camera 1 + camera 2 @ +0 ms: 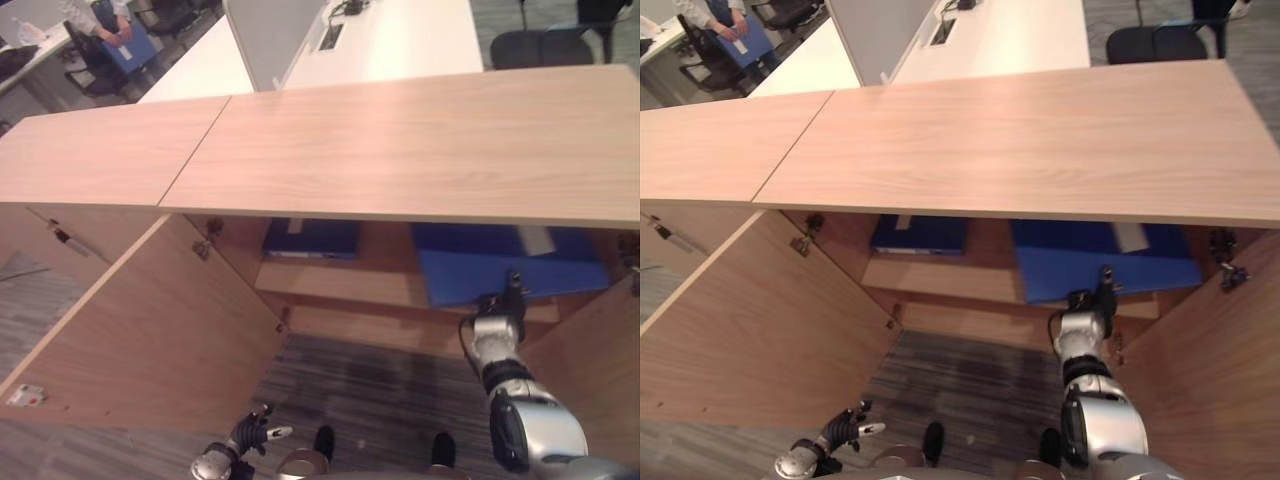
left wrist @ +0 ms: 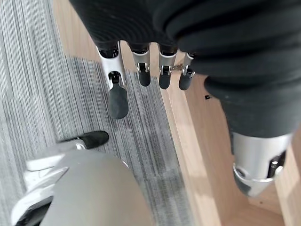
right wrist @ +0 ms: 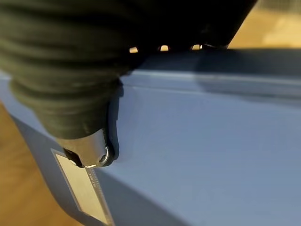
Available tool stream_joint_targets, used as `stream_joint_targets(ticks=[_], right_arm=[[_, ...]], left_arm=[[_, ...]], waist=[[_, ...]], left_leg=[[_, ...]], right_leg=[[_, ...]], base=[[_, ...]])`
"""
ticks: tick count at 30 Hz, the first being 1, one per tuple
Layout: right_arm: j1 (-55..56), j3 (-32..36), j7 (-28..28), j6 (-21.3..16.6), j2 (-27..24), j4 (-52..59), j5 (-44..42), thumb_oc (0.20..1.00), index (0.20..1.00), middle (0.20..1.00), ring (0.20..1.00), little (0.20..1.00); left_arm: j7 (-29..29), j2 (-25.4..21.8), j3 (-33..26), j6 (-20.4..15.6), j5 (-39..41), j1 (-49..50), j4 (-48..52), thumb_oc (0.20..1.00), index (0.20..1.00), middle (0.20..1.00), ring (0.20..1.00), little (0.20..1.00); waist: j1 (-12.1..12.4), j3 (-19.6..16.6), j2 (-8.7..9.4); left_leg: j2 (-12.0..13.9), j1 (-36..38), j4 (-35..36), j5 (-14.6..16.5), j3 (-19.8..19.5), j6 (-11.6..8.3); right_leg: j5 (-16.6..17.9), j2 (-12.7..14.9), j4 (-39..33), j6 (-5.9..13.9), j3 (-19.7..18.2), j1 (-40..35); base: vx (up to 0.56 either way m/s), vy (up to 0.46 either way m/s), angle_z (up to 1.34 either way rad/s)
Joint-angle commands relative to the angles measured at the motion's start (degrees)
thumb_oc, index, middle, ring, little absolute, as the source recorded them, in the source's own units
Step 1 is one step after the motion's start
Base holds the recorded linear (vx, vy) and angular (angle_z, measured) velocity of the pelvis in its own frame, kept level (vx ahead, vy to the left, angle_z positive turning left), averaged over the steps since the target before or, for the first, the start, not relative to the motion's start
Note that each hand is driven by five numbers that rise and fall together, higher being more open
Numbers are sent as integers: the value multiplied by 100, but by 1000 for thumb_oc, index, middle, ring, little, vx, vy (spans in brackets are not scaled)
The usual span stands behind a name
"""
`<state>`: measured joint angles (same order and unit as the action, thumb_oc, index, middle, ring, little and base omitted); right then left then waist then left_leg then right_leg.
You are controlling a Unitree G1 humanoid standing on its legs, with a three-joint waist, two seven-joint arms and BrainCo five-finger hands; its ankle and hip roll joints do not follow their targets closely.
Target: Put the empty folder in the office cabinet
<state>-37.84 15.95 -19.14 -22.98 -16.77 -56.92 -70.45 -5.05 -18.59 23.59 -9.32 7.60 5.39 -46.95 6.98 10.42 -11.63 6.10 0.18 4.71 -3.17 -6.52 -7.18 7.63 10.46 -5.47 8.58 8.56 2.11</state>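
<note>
**Blue folder going into cabinet, right hand at its near edge**

Blue plastic: the empty folder (image 1: pixel 1105 265) is held in the right hand, being put into the open office cabinet (image 1: pixel 1020 140), its near edge overhanging the shelf front. A pale label sits on its broad face, just beside the thumb in the right wrist view.

Right hand (image 1: pixel 1087 300): reaches in to the folder's near edge, directly against it. The thumb (image 3: pixel 94 150) rests on the folder's blue face; the other fingers are hidden behind the dark ribbed cover, but the hand grips the folder.

Left hand (image 1: pixel 250 435): hangs low, well apart from the folder, over the grey striped carpet (image 1: pixel 380 390). Its fingers (image 2: pixel 117 99) point down, straight and relaxed, holding nothing.

Further out from the right hand: a second, darker blue folder (image 1: pixel 312 238) lies on the shelf, to the left of the first. Light wood cabinet doors (image 1: pixel 150 330) stand open on both sides. Beyond the cabinet top, white desks (image 1: pixel 400 40), a dark office chair (image 1: pixel 540 45), and a standing person (image 1: pixel 100 25) at the far left.
</note>
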Motion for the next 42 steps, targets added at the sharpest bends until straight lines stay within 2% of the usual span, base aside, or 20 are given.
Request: stream_joint_targets(ticks=[1,6,12,15,18,19,22,25,27,32,37,38,40,41,42], right_arm=[[-612,303,-203,-675,-379,18,-300,200,200,200,200,200],[-1233,411,-389,-860,-848,-185,-532,200,200,200,200,200],[-2143,138,-559,-937,-1349,-225,-551,200,200,200,200,200],[-2819,-130,-626,-919,-1777,-379,-559,200,200,200,200,200],[-3237,-362,-628,-873,-1994,-514,-560,200,200,200,200,200],[-3516,-502,-627,-846,-2158,-631,-581,200,200,200,200,200],[-3729,-688,-614,-808,-2292,-747,-571,200,200,200,200,200],[-4089,-1035,-592,-785,-2469,-800,-538,200,200,200,200,200],[-4123,-1077,-610,-782,-2493,-810,-514,200,200,200,200,200],[-4270,-1225,-679,-827,-2522,-855,-533,200,200,200,200,200],[-4394,-1373,-666,-774,-2549,-908,-542,200,200,200,200,200],[-4415,-1511,-664,-664,-2707,-1010,-495,200,200,200,200,200],[-4393,-1551,-666,-650,-2728,-1009,-450,200,200,200,200,200],[-4383,-1612,-715,-706,-2718,-934,-447,200,200,200,200,200],[-4424,-1656,-737,-710,-2689,-891,-422,200,200,200,200,200]], left_arm=[[122,-346,320,-205,92,-361,-46,1000,1000,1000,1000,1000],[148,-402,466,-237,34,-482,-37,1000,1000,1000,1000,1000],[187,-552,688,-276,-23,-692,-5,1000,1000,1000,1000,1000],[185,-642,840,-318,112,-895,98,1000,1000,1000,1000,1000],[171,-712,930,-333,173,-1011,170,1000,1000,1000,1000,1000],[154,-806,1020,-337,139,-1067,199,1000,1000,1000,1000,1000],[136,-871,1072,-332,127,-1104,211,1000,1000,1000,1000,1000],[141,-1010,1155,-299,110,-1138,164,1000,1000,1000,1000,1000],[156,-1016,1130,-289,101,-1156,130,1000,1000,1000,1000,1000],[297,-1150,1027,-240,141,-1172,10,1000,1000,1000,1000,1000],[385,-1250,989,-214,177,-1229,12,1000,1000,1000,1000,1000],[404,-1362,968,-219,240,-1227,97,1000,1000,1000,1000,1000],[400,-1416,944,-223,300,-1220,164,1000,1000,1000,1000,1000],[447,-1500,905,-275,388,-1200,206,1000,1000,1000,1000,1000],[471,-1505,932,-287,354,-1183,219,1000,1000,1000,1000,1000]], waist=[[115,259,234],[229,222,122],[350,342,-17],[419,591,-146],[459,725,-213],[474,812,-251],[508,841,-251],[559,877,-206],[562,869,-196],[492,1002,-87],[431,1134,-12],[392,1170,48],[379,1224,38],[284,1226,32],[273,1204,35]], left_leg=[[-8,-634,-34,-356,265,-143],[-103,-901,-26,-380,291,-130],[-197,-1176,-60,-424,313,-112],[-219,-1526,-401,-374,304,-99],[-238,-1850,-731,-307,335,-90],[-267,-2137,-1028,-240,337,-87],[-266,-2455,-1355,-144,328,-86],[-270,-3166,-2194,228,233,-55],[-264,-3371,-2382,256,217,-33],[-247,-4054,-3375,701,68,8],[-222,-4550,-4048,966,-15,54],[-230,-4810,-4489,1281,-76,64],[-237,-4966,-4554,1192,-100,74],[-304,-5310,-4953,1502,-111,68],[-320,-5439,-5038,1547,-86,64]], right_leg=[[-1177,139,295,292,19,-802],[-1115,240,276,337,2,-538],[-1114,360,432,367,-53,-186],[-1198,441,843,367,-140,232],[-1290,467,1195,370,-212,601],[-1377,465,1525,358,-288,929],[-1502,462,1939,346,-398,1300],[-1963,456,3034,291,-609,2119],[-2012,434,3276,269,-661,2344],[-2517,369,4411,147,-833,3118],[-2765,261,5139,113,-884,3720],[-3108,231,5559,103,-883,3985],[-3064,226,5666,92,-868,4169],[-3296,250,6083,68,-995,4553],[-3326,260,6193,56,-1031,4701]], base=[[-49,80,8],[-18,62,4],[-38,38,1],[-74,20,3],[-86,14,6],[-61,14,5],[-22,-15,-5],[19,-30,-14],[13,-28,-6],[25,-46,3],[18,-57,-4],[70,-122,0],[-12,-72,13],[-9,-6,12],[59,-19,6]])
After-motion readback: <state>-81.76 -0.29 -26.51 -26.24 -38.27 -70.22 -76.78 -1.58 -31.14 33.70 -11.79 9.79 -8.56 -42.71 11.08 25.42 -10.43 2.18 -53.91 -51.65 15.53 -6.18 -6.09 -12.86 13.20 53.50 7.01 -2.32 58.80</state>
